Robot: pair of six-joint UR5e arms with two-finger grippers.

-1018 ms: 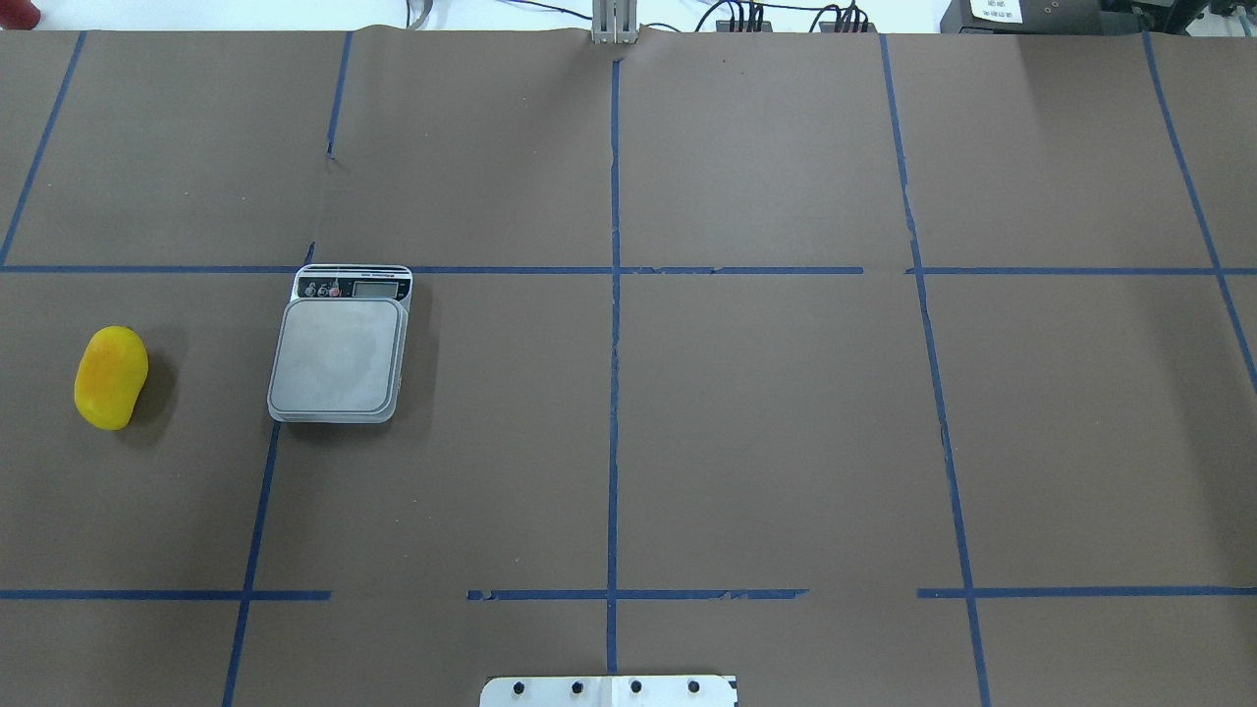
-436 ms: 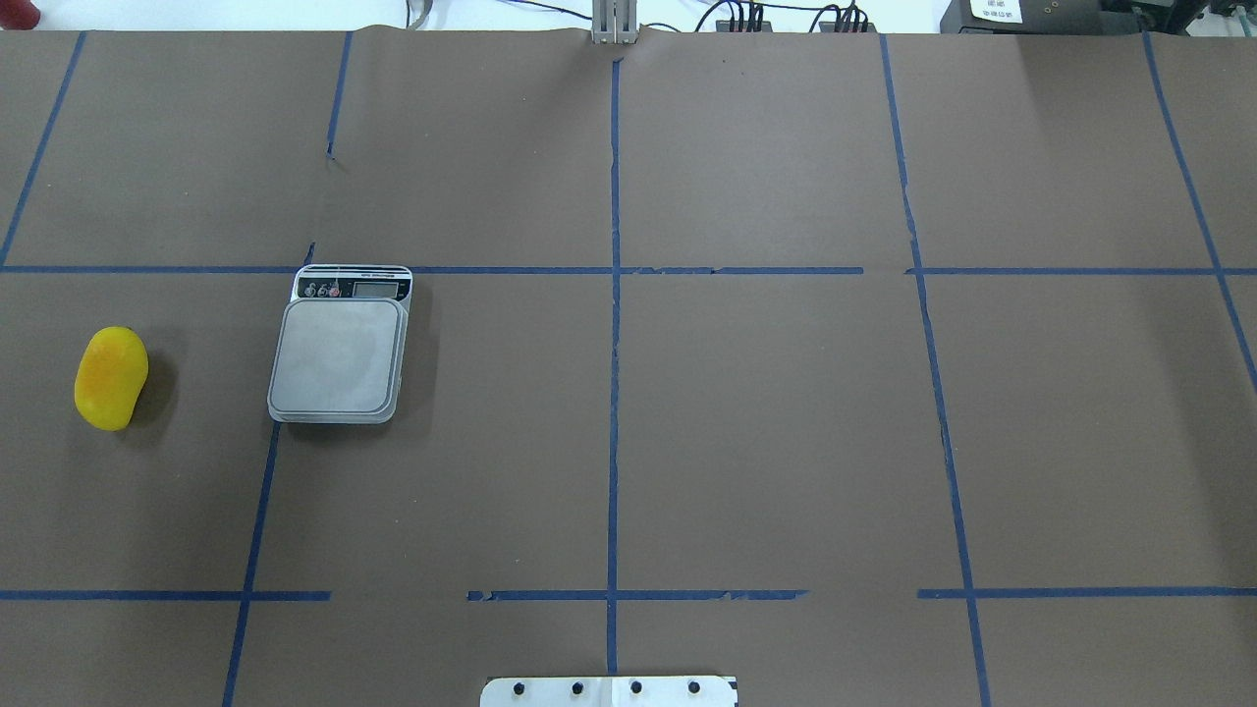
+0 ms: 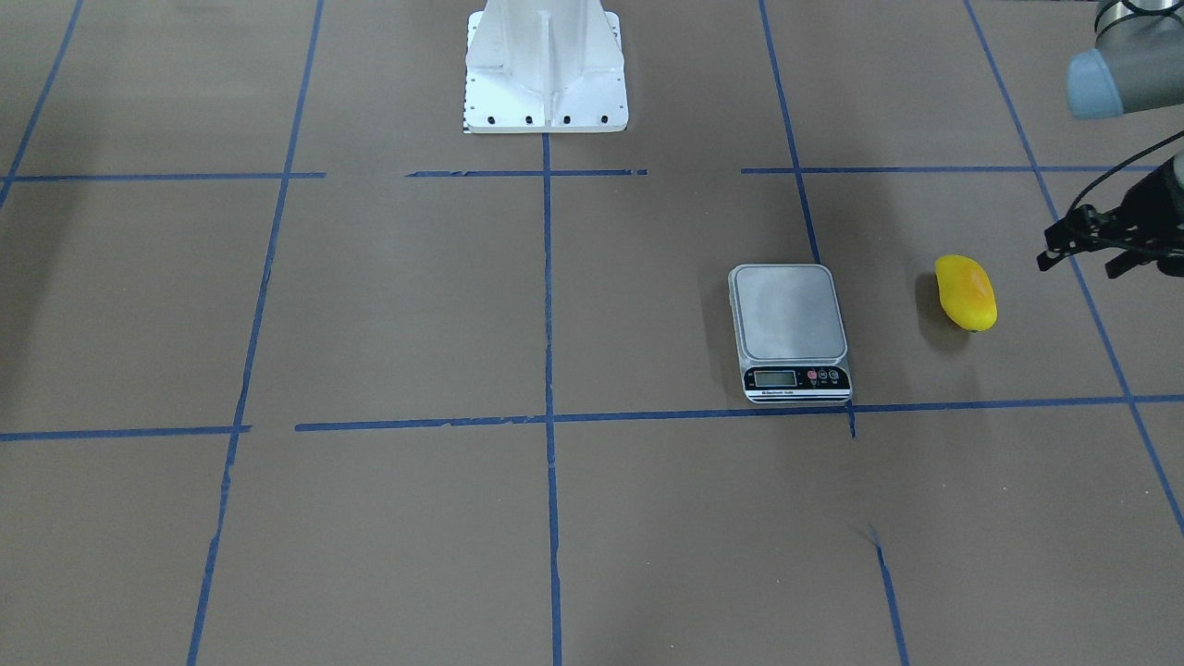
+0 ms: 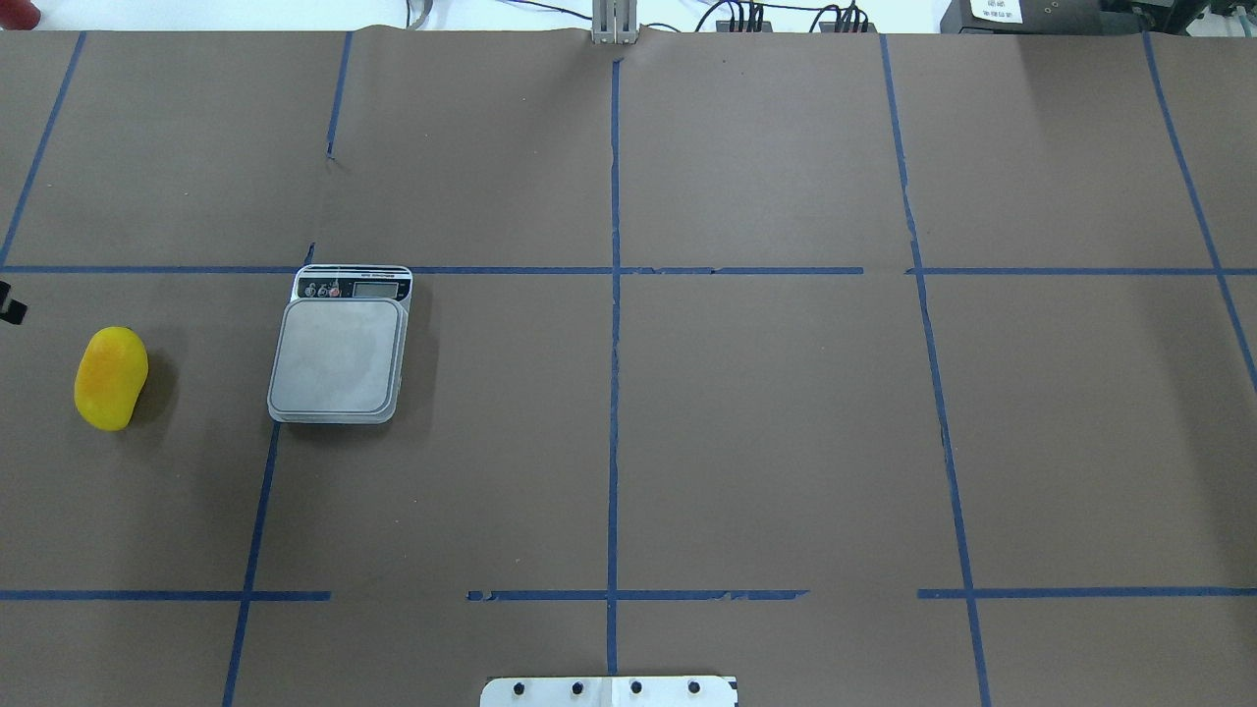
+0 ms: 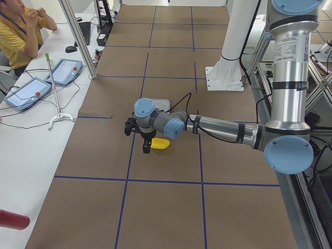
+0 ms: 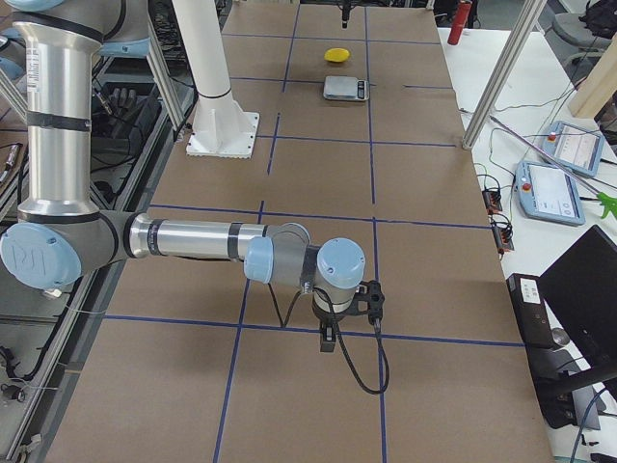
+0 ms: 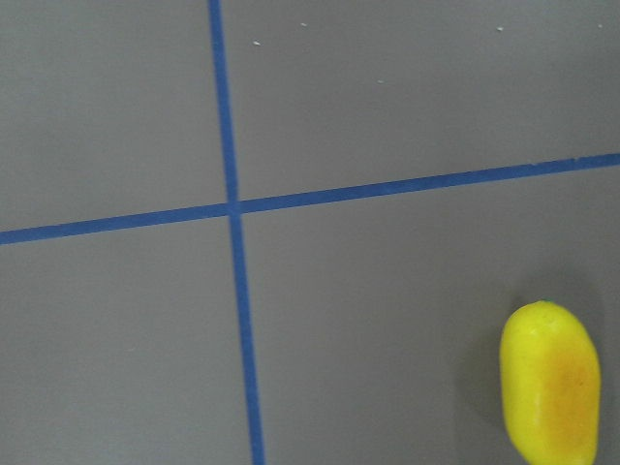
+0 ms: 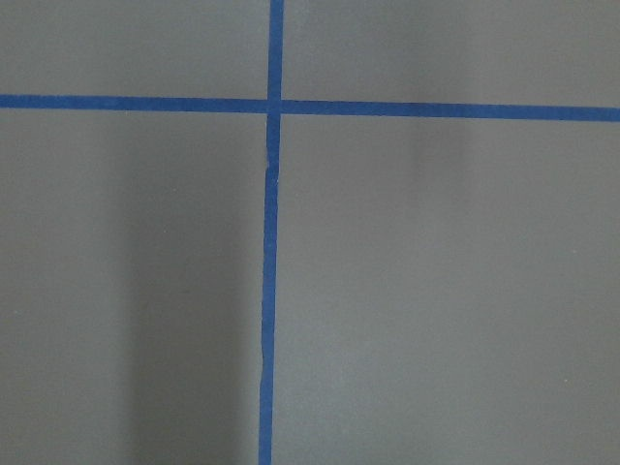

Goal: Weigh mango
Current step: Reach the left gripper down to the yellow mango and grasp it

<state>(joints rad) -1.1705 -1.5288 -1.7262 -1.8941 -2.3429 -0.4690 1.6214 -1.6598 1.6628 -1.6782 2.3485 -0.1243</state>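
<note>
The mango (image 4: 111, 378), yellow with an orange blush, lies on the brown table at the far left, apart from the scale; it also shows in the front view (image 3: 965, 292) and low right in the left wrist view (image 7: 549, 394). The scale (image 4: 339, 355) has a bare silver platform and its display faces away from the robot. My left gripper (image 3: 1075, 268) is open and empty, hovering just outside the mango. One of its fingertips (image 4: 10, 302) shows at the overhead view's left edge. My right gripper (image 6: 347, 323) hangs over bare table far from both; it is open.
The white robot pedestal (image 3: 546, 65) stands at the table's near middle. Blue tape lines (image 4: 614, 344) cross the brown cover. An operator (image 5: 18, 26) sits beyond the far edge with tablets (image 5: 26, 92).
A tip of my left gripper has come into the overhead view at its left edge, above the mango. The mango and the scale have not moved.
</note>
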